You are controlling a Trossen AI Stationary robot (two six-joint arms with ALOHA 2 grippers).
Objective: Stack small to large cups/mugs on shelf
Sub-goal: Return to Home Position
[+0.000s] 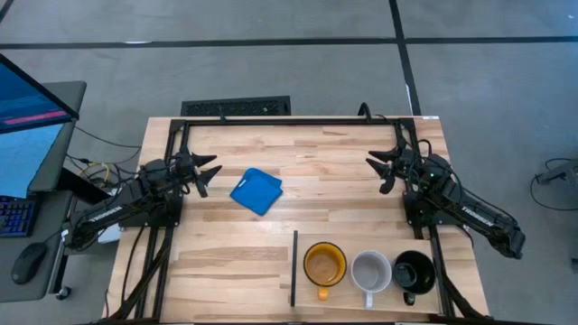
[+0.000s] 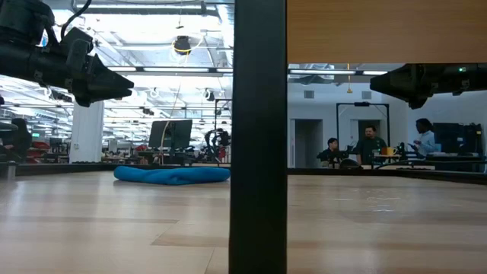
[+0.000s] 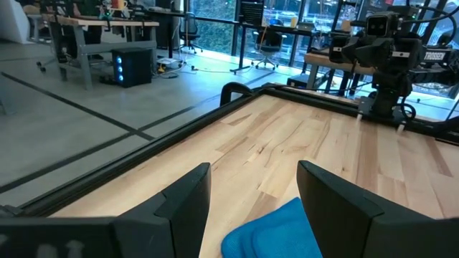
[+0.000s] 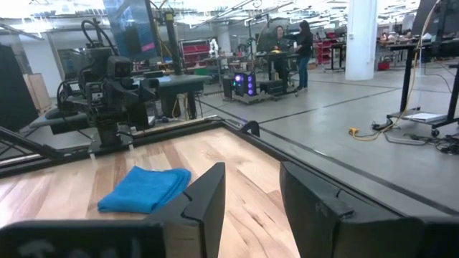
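1. The left end effector (image 1: 211, 174) hangs above the light butcher-block wooden surface (image 1: 316, 149), well off to the left of the thin black upright divider strip (image 1: 293, 268) and farther back. Its fingers are partly open and hold nothing (its wrist view shows only bare wood and a blue corner in the gap).
2. The right end effector (image 1: 377, 173) hangs on the other side of the divider strip, also farther back. Its fingers are likewise partly open and empty.
3. A flat, folded blue cloth (image 1: 256, 190) lies back and slightly left of the divider strip, between the two end effectors.
4. The light wooden shelf panel (image 1: 361, 236) begins at the right of the divider strip.
5. On it, just beside the divider strip, stands the translucent amber-yellow mug (image 1: 324, 264), upright.
6. Next along, farther from the divider strip, is the pale grey-white mug (image 1: 370, 271).
7. Farthest from the divider strip is the glossy black mug (image 1: 414, 271) (all three handles point at the near edge).
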